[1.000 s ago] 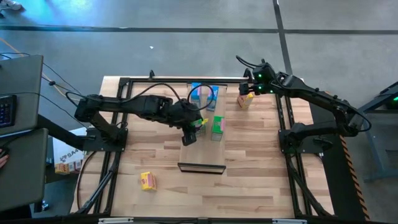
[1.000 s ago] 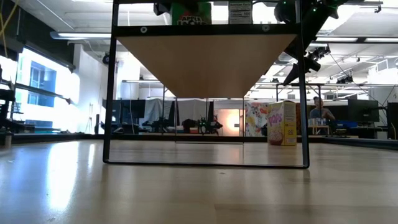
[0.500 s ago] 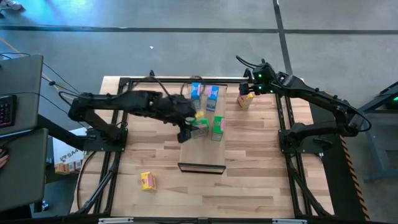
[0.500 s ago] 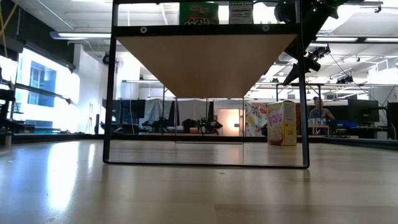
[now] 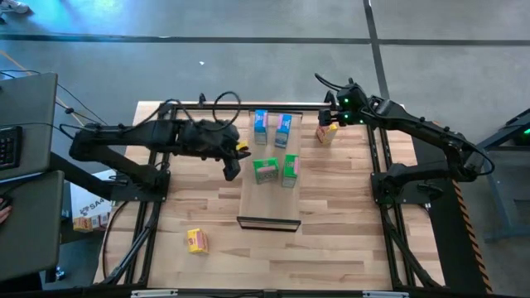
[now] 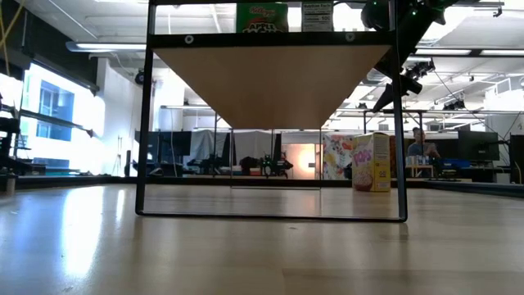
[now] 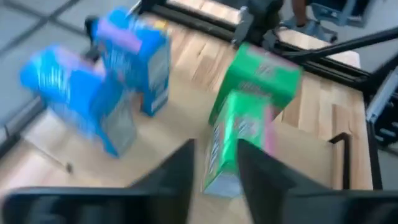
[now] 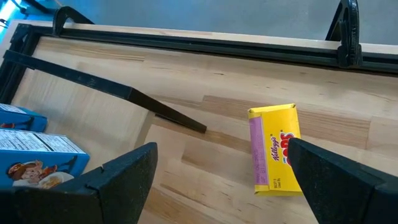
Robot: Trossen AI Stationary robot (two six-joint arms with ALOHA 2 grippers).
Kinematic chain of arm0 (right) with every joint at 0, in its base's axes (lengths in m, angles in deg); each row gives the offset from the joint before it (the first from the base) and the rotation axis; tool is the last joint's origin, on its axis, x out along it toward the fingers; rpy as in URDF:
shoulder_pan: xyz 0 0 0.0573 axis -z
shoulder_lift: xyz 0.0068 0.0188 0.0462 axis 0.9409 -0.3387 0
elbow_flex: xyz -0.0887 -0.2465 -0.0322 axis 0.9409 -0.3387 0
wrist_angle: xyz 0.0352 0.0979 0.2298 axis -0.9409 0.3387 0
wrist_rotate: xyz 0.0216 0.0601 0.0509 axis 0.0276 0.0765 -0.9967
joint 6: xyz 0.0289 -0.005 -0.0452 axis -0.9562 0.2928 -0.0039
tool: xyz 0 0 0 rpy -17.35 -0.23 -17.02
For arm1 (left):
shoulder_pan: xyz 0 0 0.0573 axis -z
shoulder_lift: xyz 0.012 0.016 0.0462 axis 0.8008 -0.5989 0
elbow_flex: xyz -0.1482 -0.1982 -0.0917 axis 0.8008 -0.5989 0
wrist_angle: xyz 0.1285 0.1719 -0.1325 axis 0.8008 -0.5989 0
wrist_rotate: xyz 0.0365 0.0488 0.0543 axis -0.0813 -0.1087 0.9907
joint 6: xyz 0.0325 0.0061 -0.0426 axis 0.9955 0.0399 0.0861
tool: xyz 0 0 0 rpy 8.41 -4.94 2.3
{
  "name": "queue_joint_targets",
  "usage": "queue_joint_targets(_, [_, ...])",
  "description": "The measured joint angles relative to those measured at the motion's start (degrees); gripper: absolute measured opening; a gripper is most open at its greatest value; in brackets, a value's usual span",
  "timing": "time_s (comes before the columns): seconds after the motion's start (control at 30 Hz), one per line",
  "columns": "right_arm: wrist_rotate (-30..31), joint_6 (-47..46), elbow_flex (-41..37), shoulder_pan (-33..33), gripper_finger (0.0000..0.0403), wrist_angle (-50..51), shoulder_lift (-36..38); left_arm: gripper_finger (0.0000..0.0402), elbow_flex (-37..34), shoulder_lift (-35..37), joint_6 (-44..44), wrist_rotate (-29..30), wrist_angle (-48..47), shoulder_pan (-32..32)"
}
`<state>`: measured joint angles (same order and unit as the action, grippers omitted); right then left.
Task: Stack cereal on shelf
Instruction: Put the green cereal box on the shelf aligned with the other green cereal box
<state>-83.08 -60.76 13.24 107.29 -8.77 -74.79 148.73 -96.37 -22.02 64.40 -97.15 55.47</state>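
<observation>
Four cereal boxes are standing on the shelf (image 5: 257, 199): two blue boxes (image 5: 272, 126) behind, two green boxes (image 5: 277, 169) in front. Two yellow boxes are waiting on the counter (image 5: 331, 248): one (image 5: 196, 240) near its front-left, one (image 5: 326, 132) under the right gripper (image 5: 330, 124), whose jaws are gaping wide and empty. The left gripper (image 5: 233, 168) is holding nothing beside the shelf; its jaws are slightly open, but whether they are moving cannot be told.

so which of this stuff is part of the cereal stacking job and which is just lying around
Part of the job:
- shelf
- two blue boxes
- two green boxes
- yellow box at the table's far end
- yellow box at its near end

Lying about:
- laptop
- printed carton beside the table
</observation>
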Motion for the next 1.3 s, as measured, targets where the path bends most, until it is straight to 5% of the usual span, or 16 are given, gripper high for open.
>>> queue_joint_targets(0.1, [0.31, -0.02, -0.02, -0.01, 0.0357, 0.01, 0.00, 0.0019, -10.00, 4.32, -7.61, 1.33, 10.32, 0.00])
queue_joint_targets(0.37, [0.81, -0.25, -0.02, -0.01, 0.0357, -0.01, 0.00, 0.0003, -26.81, 8.53, -23.09, 2.43, 26.10, -1.58])
queue_joint_targets(1.3, [0.79, 0.18, -0.02, 0.01, 0.0357, -0.12, 0.00, 0.0000, -28.27, 1.80, -34.14, -0.94, 33.62, 2.37])
